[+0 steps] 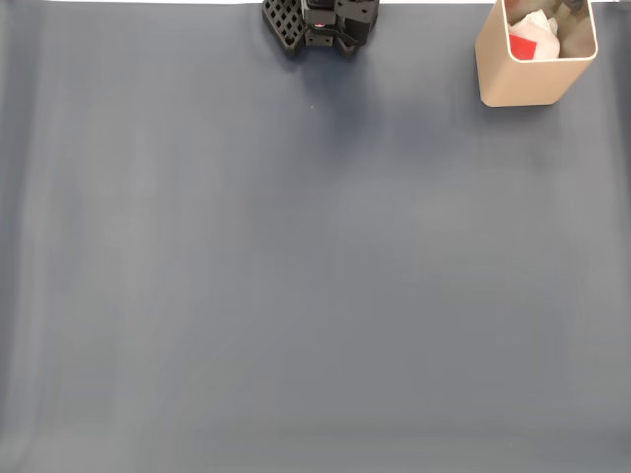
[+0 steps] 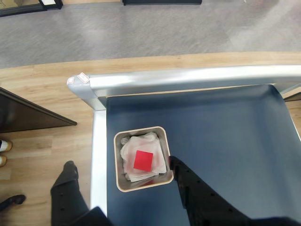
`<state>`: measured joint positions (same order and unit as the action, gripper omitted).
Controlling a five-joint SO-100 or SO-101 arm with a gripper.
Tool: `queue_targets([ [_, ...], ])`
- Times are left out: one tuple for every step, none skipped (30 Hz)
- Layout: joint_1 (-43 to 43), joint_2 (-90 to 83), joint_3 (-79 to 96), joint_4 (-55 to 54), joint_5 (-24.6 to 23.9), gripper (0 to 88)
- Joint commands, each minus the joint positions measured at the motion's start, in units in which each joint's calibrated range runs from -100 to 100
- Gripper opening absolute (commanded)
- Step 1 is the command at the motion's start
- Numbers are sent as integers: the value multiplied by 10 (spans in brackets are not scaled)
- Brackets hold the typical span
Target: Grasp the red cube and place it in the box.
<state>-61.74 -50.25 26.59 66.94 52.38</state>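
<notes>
Pincer [image 2: 120, 207] hovers above the box [image 2: 141, 186], its dark fingers [image 2: 68, 181] spread apart and holding nothing. Directly below, the red cube [image 2: 143, 160] lies flat on crumpled white paper [image 2: 134, 146] inside the box, which stands near a table [image 2: 225, 136] corner. Placement looks finished; withdrawal probably remains.

Both pictures are evenly and fairly brightly lit, with soft light and no hard shadows. In the fixed view the dark blue-grey table mat [image 1: 315, 296] shows faint vertical banding and a dim, diffuse shadow just below the black latticed robot base [image 1: 320, 22] at the top centre. In the wrist view a pale glare streaks the brushed silver metal table edge [image 2: 188, 77] across the upper middle. That edge bows slightly, showing lens distortion. Focus is sharp throughout.
</notes>
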Motion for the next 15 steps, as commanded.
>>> queue_targets([
  [7,-16,-5,-10,3,397],
  [9,-16,-5,-10,6,371],
  [12,-17,-5,-10,8,345],
  [15,-17,-5,-10,9,316],
  [19,-17,-5,-10,9,275],
  [23,-17,-5,-10,10,241],
  [27,-17,-5,-10,12,217],
  [33,-17,-5,-10,14,186],
  [36,-17,-5,-10,14,143],
  [40,-17,-7,-10,14,104],
  [45,-16,-9,-10,14,73],
  [51,-16,-10,-11,13,48],
  [56,-16,-12,-12,12,16],
  [63,-16,-12,-13,11,2],
  [78,-16,-13,-18,10,2],
])
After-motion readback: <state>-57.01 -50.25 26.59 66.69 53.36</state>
